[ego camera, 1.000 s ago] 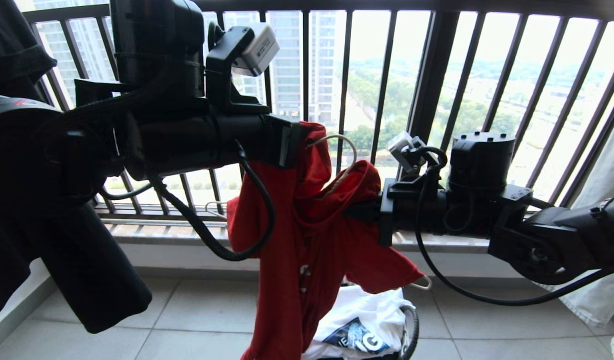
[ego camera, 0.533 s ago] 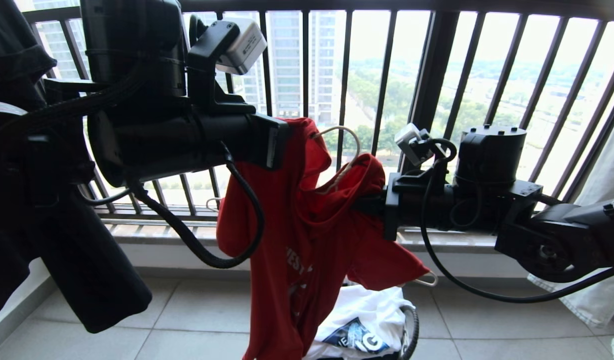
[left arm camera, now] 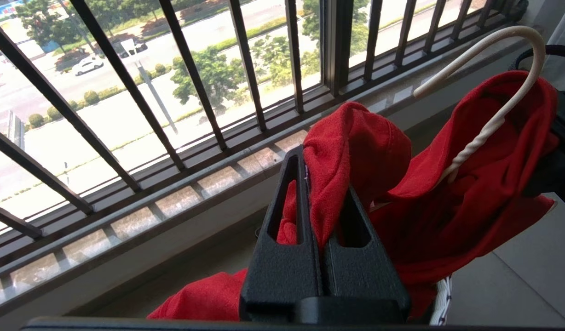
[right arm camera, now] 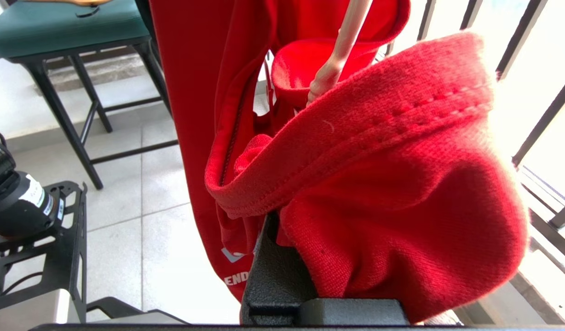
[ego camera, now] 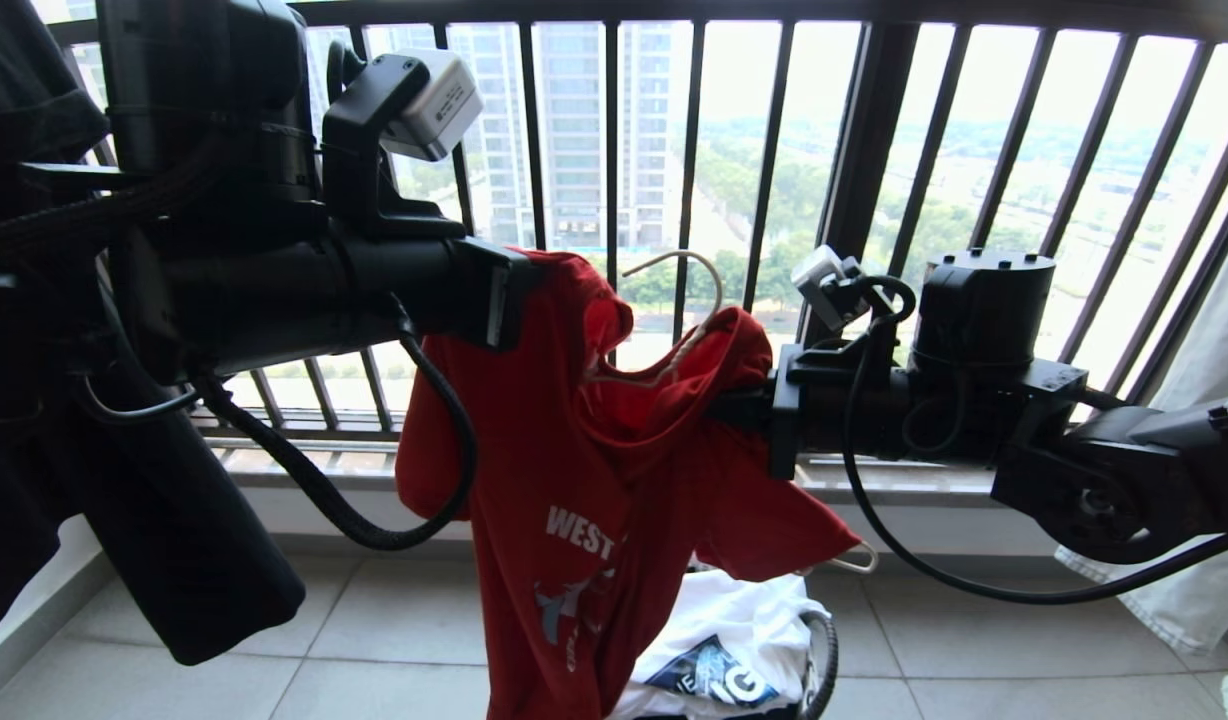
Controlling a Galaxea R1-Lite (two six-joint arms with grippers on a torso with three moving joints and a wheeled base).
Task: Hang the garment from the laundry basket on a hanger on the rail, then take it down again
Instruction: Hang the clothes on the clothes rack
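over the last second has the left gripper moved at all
Yes. The left gripper, shut on the red shirt, has slid left in front of the window bars.

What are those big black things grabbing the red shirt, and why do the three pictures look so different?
They are a robot's two arms. One picture comes from a camera on its head; the other two come from cameras on each wrist, so they look very close up. The left gripper is pinched shut on the red T-shirt. The right gripper is shut on the shirt's other side. A thin white hanger pokes its hook out of the shirt's neck. Below, on the tiled floor, stands a laundry basket with a white printed T-shirt in it. Behind is a dark barred window railing.
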